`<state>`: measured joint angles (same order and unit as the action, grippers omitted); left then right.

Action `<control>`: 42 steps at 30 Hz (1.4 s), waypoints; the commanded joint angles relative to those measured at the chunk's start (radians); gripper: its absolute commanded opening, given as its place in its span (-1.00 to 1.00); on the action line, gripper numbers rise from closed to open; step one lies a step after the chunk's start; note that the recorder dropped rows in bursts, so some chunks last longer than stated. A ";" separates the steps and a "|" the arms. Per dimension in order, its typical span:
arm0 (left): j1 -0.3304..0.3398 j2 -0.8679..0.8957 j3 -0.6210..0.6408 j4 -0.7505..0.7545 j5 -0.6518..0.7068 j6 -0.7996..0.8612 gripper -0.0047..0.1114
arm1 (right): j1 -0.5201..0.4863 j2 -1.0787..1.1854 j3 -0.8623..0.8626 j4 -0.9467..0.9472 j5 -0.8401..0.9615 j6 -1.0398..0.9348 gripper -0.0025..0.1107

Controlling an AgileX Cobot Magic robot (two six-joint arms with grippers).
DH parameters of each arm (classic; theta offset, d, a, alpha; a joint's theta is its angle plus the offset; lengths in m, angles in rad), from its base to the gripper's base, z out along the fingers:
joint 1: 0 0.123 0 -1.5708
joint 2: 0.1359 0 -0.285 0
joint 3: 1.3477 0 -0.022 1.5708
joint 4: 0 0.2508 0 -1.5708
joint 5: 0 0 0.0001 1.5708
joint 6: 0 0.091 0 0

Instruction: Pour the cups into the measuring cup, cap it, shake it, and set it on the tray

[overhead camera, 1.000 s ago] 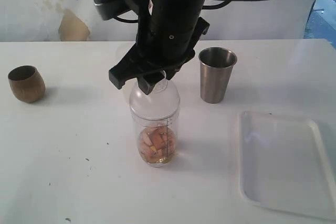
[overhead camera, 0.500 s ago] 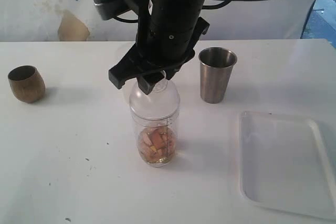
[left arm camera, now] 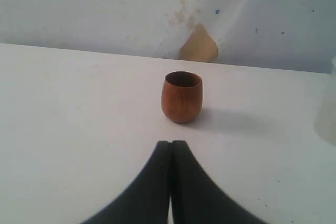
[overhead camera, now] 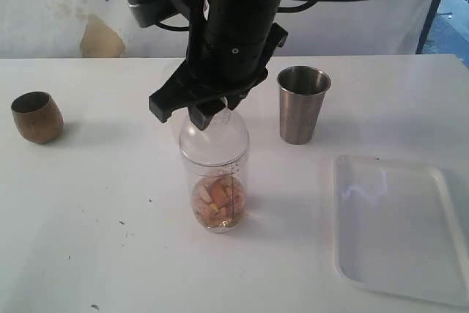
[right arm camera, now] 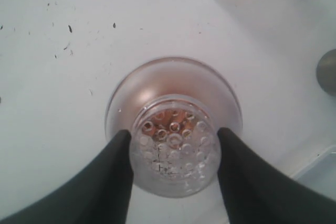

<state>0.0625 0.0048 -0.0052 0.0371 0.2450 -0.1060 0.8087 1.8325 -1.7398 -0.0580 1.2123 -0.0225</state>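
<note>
Brown and rounded, the wooden cup (overhead camera: 37,116) stands far left on the table (overhead camera: 110,254), well apart from the action and in little danger. The left gripper (left arm camera: 171,145) faces it from a short way off, clenched tight on nothing, with no gap between its tips.

At centre stands the measuring cup (overhead camera: 215,174), with orange-tan pieces (overhead camera: 216,201) lying in its base. The trouble I expect lies here. It is held only by its cap (right arm camera: 175,148), so if that cap is not seated firmly, a shake could part the body from it and scatter the load. The cap is also pierced with holes, and small bits might fly through. I cannot tell whether the base rests on the table or hangs just clear.

A wide swing rightward could knock the steel tumbler (overhead camera: 303,104), which stands near. Set down on the rim of the tray (overhead camera: 344,254), the tall cylinder would likely topple.

The right gripper (right arm camera: 174,153) stands partly open, its two black fingers (right arm camera: 118,166) pressed against opposite sides of the cap, grasping it from above.
</note>
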 commanded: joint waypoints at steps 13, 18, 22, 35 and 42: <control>0.003 -0.005 0.005 -0.004 -0.002 -0.002 -0.92 | -0.001 0.042 0.020 0.013 0.009 -0.036 -0.96; 0.003 -0.005 0.005 -0.004 -0.002 -0.002 -0.92 | -0.001 0.042 0.018 0.013 0.009 -0.048 -0.85; 0.003 -0.005 0.005 -0.004 -0.002 -0.002 -0.92 | -0.001 0.042 0.018 0.013 0.009 -0.048 -0.33; 0.003 -0.005 0.005 -0.004 -0.002 -0.002 -0.92 | -0.001 0.025 0.016 -0.002 0.009 -0.048 0.28; 0.003 -0.005 0.005 -0.004 -0.002 -0.002 -0.92 | -0.001 -0.039 0.016 -0.004 0.009 -0.051 0.28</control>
<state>0.0625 0.0048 -0.0052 0.0371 0.2450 -0.1060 0.8087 1.8282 -1.7226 -0.0608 1.2173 -0.0624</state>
